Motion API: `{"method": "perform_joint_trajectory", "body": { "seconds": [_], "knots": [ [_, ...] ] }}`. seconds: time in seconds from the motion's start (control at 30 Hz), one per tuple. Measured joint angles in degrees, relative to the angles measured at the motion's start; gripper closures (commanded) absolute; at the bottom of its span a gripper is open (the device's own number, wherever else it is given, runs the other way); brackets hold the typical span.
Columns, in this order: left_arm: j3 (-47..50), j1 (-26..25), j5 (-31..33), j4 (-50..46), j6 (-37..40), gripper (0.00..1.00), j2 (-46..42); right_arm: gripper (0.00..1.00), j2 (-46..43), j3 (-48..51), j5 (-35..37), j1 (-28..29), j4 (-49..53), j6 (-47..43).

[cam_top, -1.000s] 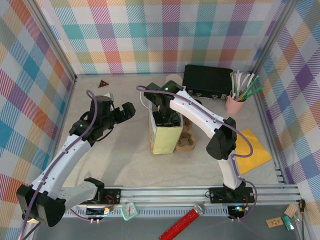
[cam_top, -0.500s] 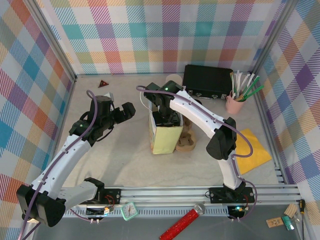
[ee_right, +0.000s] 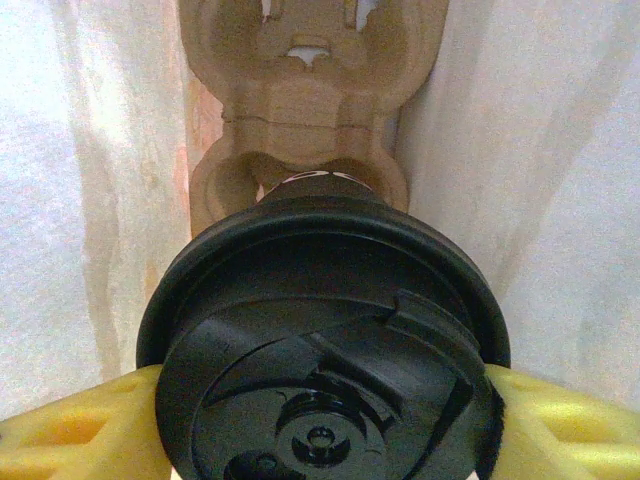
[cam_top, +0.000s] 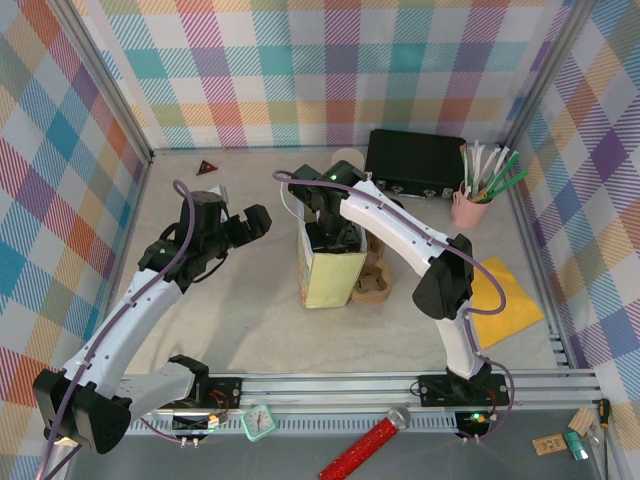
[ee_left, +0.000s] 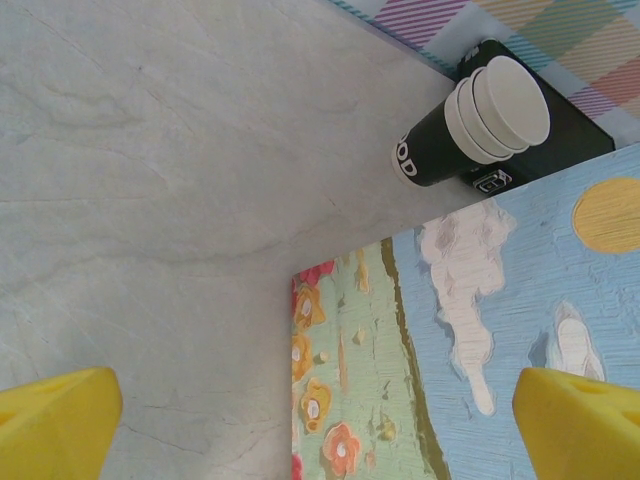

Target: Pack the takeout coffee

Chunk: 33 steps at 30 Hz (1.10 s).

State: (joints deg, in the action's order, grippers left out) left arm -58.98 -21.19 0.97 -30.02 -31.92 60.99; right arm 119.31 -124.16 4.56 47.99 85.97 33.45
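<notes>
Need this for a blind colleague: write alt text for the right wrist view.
The takeout coffee, black lid facing the camera, is clamped by the yellow fingers of the right gripper above a brown moulded-pulp cup carrier between white bag walls.

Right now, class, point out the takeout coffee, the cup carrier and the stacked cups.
takeout coffee (ee_right: pixel 320 390), right wrist view, its black lid.
cup carrier (ee_right: pixel 303 112), right wrist view, its middle ridge.
stacked cups (ee_left: pixel 432 150), left wrist view, the dark outer wall.

Stacked cups (ee_left: pixel 470 125), painted bag (ee_left: pixel 480 330), jaws spread wide
</notes>
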Motion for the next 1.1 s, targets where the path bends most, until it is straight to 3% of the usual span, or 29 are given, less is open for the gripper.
{"method": "perform_joint_trajectory", "body": {
  "seconds": [1.1],
  "knots": [
    [0.00, 0.00, -0.02, 0.09, -0.15, 0.00, 0.17, 0.33, 0.02, 0.00, 0.00, -0.09, -1.05, -0.07]
  ]
}}
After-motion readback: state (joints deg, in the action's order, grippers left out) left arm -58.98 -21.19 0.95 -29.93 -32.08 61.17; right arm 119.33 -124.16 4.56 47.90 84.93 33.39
